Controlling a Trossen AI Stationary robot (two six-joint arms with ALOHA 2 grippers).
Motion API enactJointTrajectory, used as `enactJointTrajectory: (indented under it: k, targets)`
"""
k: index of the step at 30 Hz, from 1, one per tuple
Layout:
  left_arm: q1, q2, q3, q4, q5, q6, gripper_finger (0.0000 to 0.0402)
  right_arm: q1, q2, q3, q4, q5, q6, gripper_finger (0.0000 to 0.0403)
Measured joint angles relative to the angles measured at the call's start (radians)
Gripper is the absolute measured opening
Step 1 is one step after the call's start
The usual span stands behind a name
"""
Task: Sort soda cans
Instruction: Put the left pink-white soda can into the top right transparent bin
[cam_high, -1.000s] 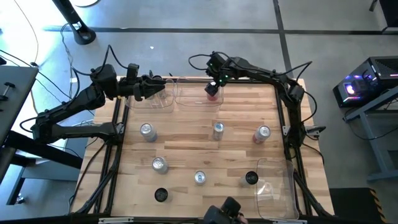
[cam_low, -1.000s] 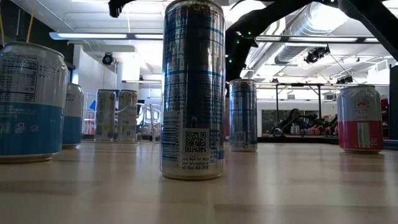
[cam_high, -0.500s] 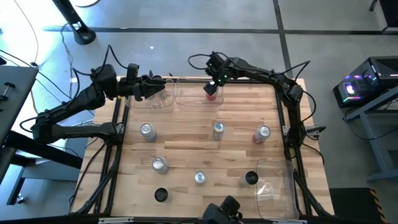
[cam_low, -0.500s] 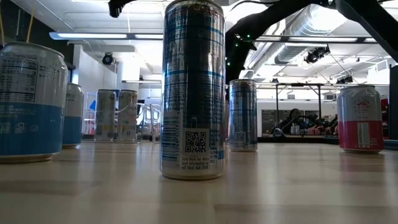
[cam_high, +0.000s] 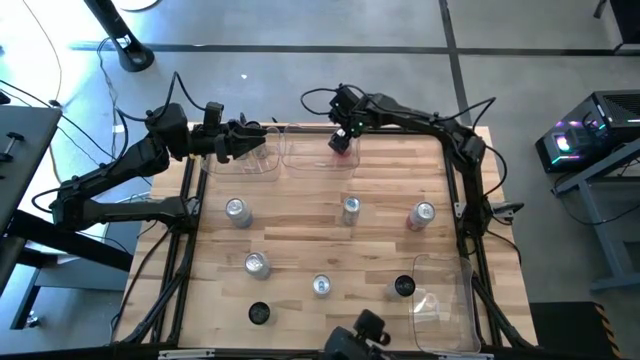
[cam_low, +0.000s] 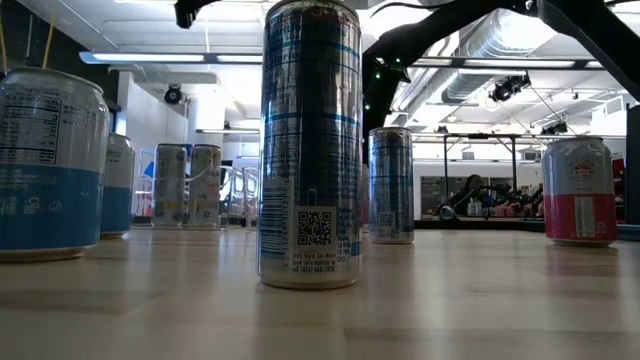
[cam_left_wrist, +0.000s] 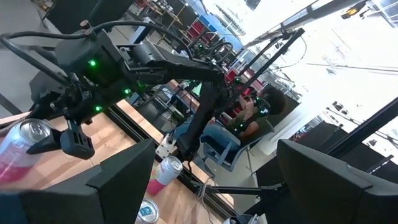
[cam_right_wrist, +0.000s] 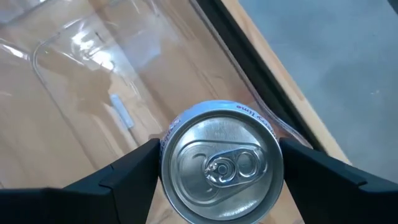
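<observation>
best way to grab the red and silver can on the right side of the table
Grip the red and silver can by its round side wall, about mid-height, coming down from above with the jaws either side. It stands upright with clear wood all around; the right gripper is the nearer arm's, now over the far clear bin.

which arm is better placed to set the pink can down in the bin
Right. The right gripper already straddles the pink can over the middle clear bin; the left gripper waits open over the neighbouring bin.
</observation>
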Motion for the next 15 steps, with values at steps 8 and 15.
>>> enactJointTrajectory:
  k: [8, 15]
  targets:
    - [0.0, 0.0, 0.0, 0.0, 0.0, 0.007, 0.0333, -0.001, 0.0, 0.0, 0.015, 0.005, 0.014, 0.0302]
    - [0.0, 0.0, 0.0, 0.0, 0.0, 0.007, 0.0333, -0.001, 0.0, 0.0, 0.014, -0.013, 0.044, 0.0302]
